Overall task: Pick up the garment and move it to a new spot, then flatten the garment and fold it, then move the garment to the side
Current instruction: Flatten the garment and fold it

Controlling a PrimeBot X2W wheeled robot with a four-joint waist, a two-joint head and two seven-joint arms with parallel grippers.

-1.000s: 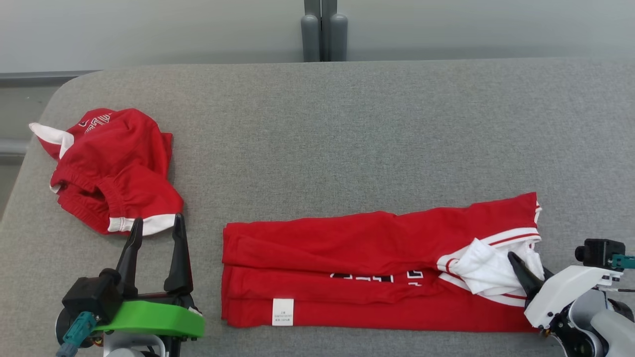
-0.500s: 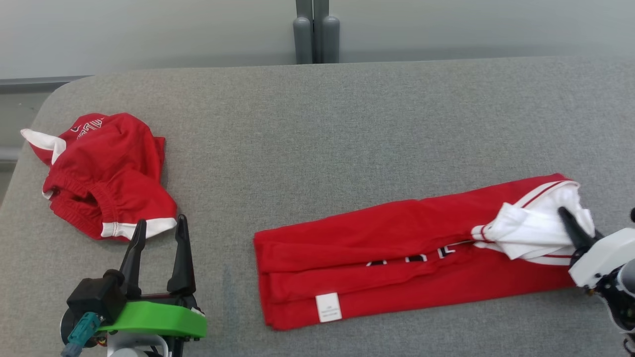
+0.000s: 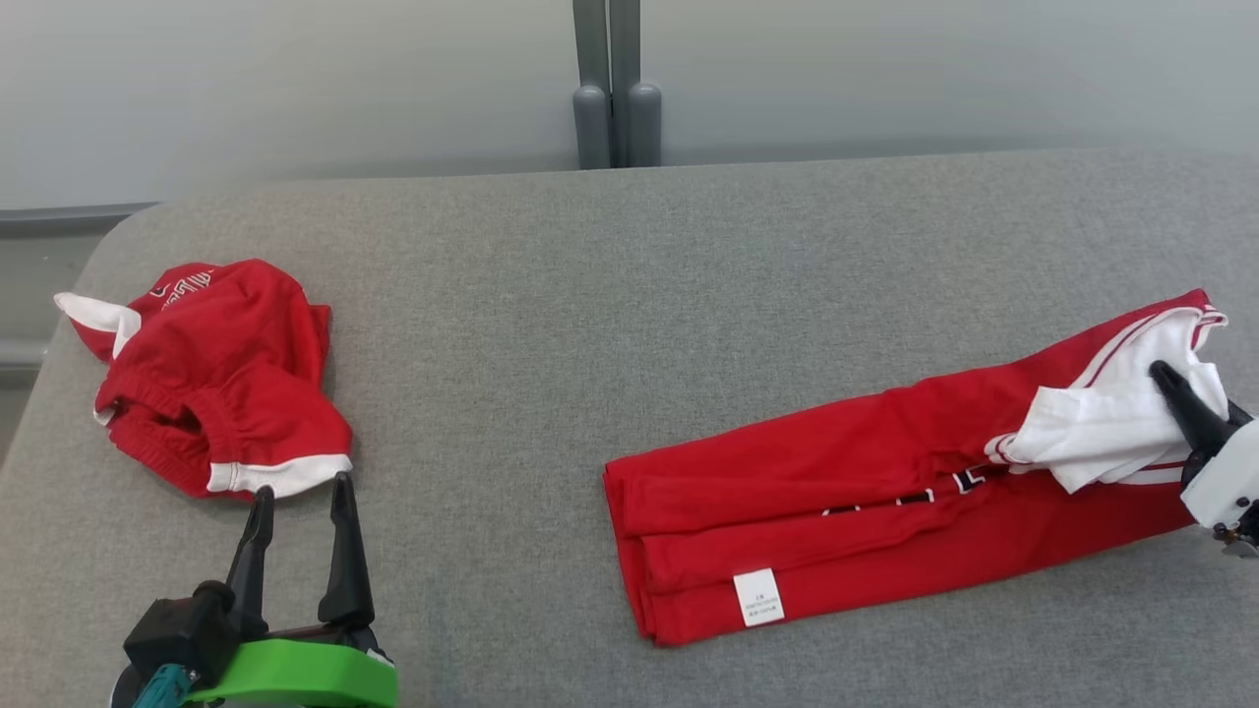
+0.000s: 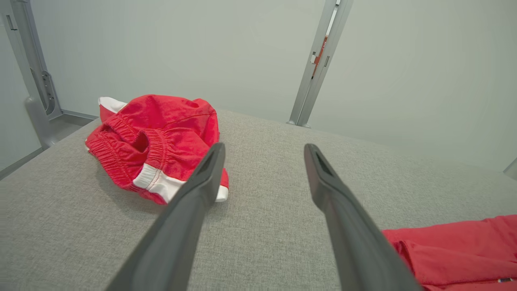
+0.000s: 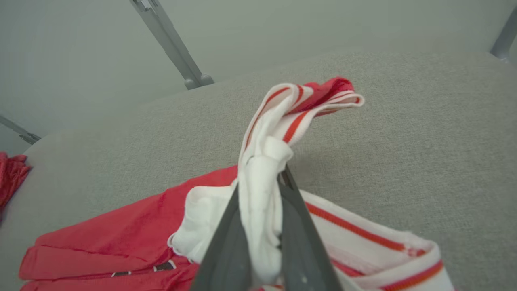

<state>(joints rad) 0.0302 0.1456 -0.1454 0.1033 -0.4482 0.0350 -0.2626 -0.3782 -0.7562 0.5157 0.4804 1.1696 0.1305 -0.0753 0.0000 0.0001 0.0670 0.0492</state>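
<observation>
The right gripper (image 3: 1172, 385) is pinching the white-trimmed end of the folded red garment (image 3: 846, 492). Its fingers are nearly together, squeezing a bunch of white cloth between them. From that grip the garment is stretching away to the left and back toward the robot, its gripped end lifted off the gray padded table (image 3: 590, 324), with a white label (image 3: 758, 597) showing at its far end. The left gripper (image 3: 301, 486) is hovering with fingers spread wide, holding nothing. Red shorts (image 3: 216, 379) are lying crumpled just beyond its fingertips.
</observation>
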